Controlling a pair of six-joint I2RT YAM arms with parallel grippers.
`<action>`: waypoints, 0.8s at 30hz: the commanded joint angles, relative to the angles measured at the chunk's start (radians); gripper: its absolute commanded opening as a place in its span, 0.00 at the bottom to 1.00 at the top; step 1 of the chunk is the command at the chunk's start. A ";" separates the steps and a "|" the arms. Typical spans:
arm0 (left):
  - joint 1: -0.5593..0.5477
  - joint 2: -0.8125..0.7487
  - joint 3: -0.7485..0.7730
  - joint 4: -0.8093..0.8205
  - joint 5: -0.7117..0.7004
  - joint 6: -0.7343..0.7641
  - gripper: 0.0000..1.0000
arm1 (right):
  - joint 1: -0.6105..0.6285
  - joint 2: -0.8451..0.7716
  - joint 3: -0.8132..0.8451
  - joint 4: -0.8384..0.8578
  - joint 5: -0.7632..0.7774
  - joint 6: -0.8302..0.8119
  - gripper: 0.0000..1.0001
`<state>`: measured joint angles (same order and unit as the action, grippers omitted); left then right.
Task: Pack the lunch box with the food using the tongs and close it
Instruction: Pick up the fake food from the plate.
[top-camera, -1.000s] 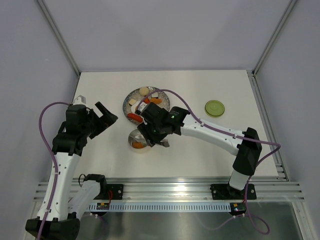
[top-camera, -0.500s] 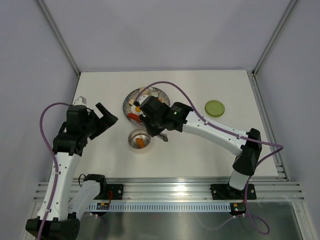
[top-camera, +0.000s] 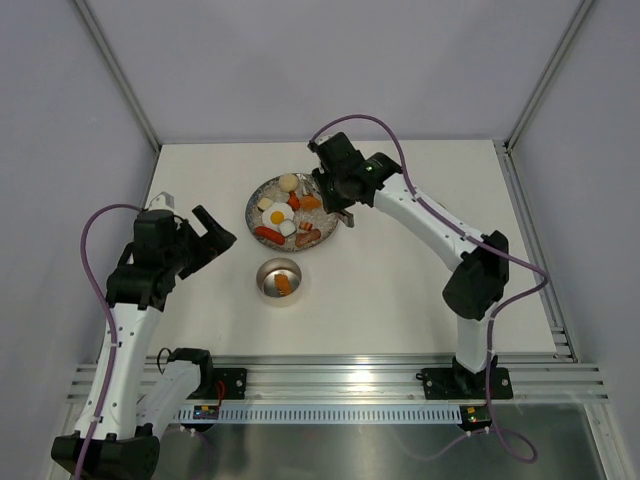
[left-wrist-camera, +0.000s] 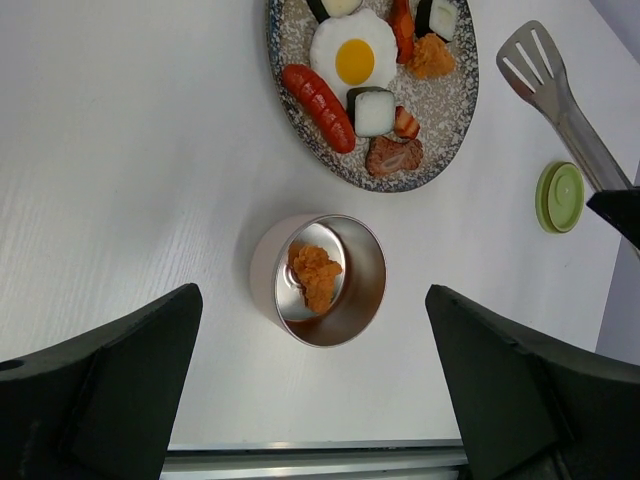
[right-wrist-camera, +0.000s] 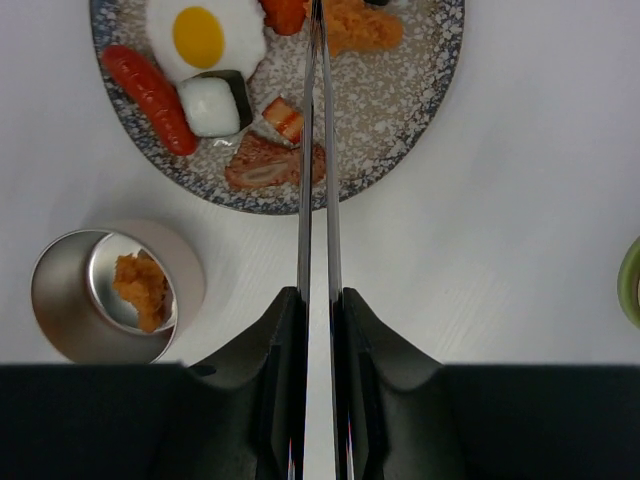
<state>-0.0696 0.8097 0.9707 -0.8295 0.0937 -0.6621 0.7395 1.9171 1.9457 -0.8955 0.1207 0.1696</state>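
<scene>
Right gripper (right-wrist-camera: 318, 300) pinching the tongs (right-wrist-camera: 318, 150) over the speckled plate (right-wrist-camera: 440, 90).
Its jaws are squeezing the tongs' arms nearly together above the food. The left gripper (top-camera: 212, 240) is hovering spread wide, left of the lunch box (left-wrist-camera: 262, 270). The left wrist view is showing the tongs' slotted tip and the green lid (left-wrist-camera: 559, 196). The white table (top-camera: 400, 300) is sitting between pale walls.

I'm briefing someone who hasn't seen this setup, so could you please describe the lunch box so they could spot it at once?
Find the speckled grey plate in the middle of the table; the lunch box stands apart from it, on the side nearer the robot. Unlike the wide, flat plate, it is a small, round, deep container of shiny steel, holding a single orange piece.
</scene>
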 joint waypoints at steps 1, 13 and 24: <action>0.005 0.006 -0.001 0.027 0.003 0.022 0.99 | -0.032 0.068 0.070 -0.006 -0.032 -0.033 0.20; 0.005 0.005 -0.009 0.015 0.009 0.027 0.99 | -0.104 0.293 0.278 -0.056 -0.061 -0.056 0.19; 0.005 -0.003 -0.021 0.015 0.015 0.024 0.99 | -0.104 0.281 0.185 -0.031 -0.084 -0.039 0.18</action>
<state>-0.0696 0.8200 0.9546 -0.8371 0.0959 -0.6510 0.6312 2.2459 2.1765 -0.9455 0.0666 0.1349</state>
